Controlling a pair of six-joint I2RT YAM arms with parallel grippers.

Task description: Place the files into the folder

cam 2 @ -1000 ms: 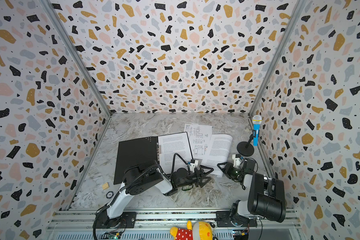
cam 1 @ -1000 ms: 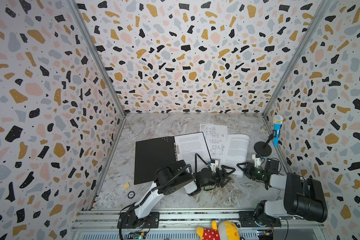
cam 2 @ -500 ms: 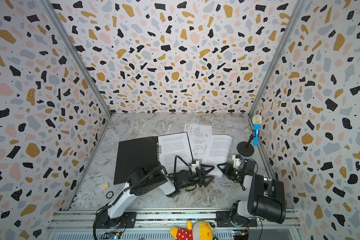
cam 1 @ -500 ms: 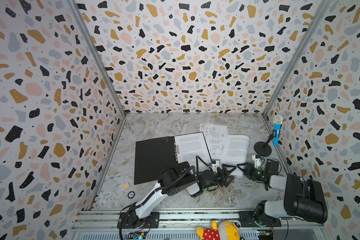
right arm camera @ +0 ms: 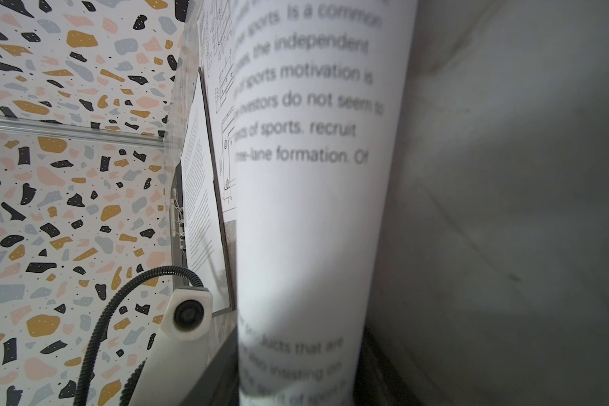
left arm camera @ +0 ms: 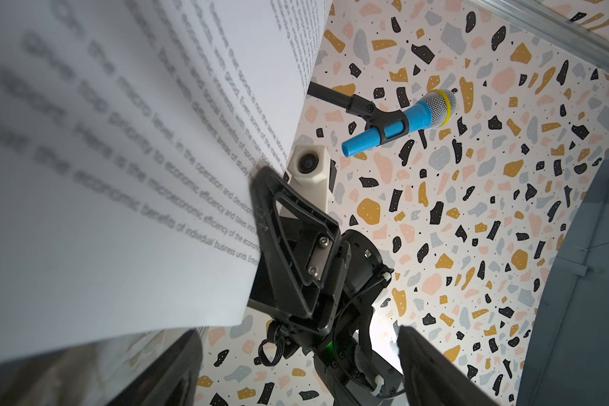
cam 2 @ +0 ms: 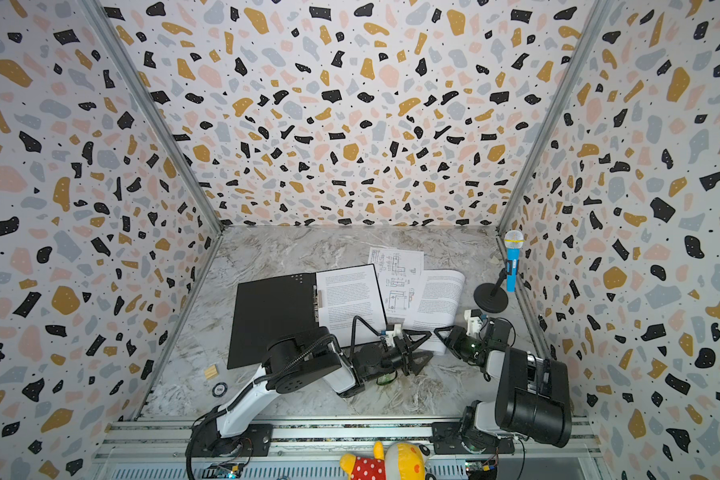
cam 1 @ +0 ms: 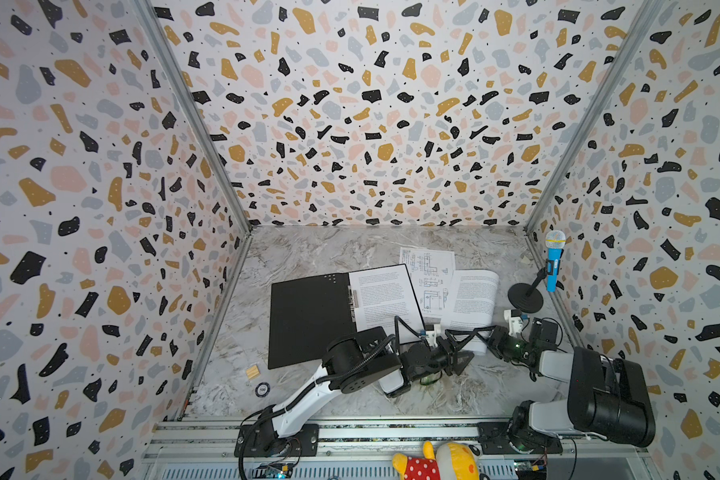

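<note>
Near: left gripper, jaws wide and empty, faces right gripper, which pinches the curled near edge of the right text sheet. Farther: open folder holds one filed text sheet; drawing sheet lies outside, between them. Two sheets left.

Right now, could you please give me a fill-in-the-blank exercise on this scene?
1. The folder lies ___, black side up.
2. The text sheet in it covers its ___ half.
3. The right gripper holds the curled sheet; the left gripper is ___.
4. The microphone is ___.
Missing: open; right; open; blue.
</note>
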